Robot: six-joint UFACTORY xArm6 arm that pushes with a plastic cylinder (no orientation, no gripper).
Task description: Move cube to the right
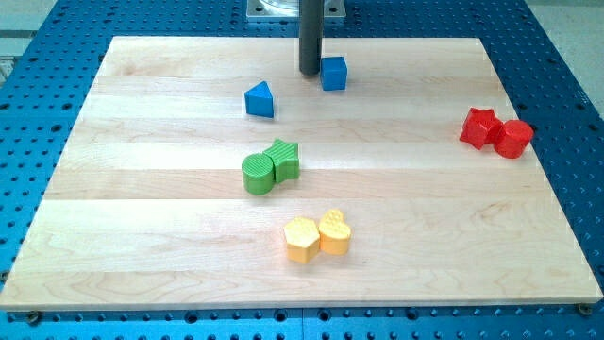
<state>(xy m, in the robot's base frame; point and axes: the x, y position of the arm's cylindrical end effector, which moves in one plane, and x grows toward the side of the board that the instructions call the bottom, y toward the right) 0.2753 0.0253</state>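
A blue cube (pixel 333 73) sits near the view's top, middle of the wooden board (pixel 142 217). My tip (pixel 310 73) stands on the board just to the cube's left, touching or nearly touching its left side. The dark rod rises straight up from there to the view's top edge.
A blue triangular block (pixel 260 99) lies left of and below my tip. A green round block (pixel 257 174) and a green star block (pixel 284 159) touch mid-board. A yellow hexagon (pixel 302 239) and a yellow heart-like block (pixel 334 231) touch lower down. A red star (pixel 479 127) and a red cylinder (pixel 514 138) sit at the right edge.
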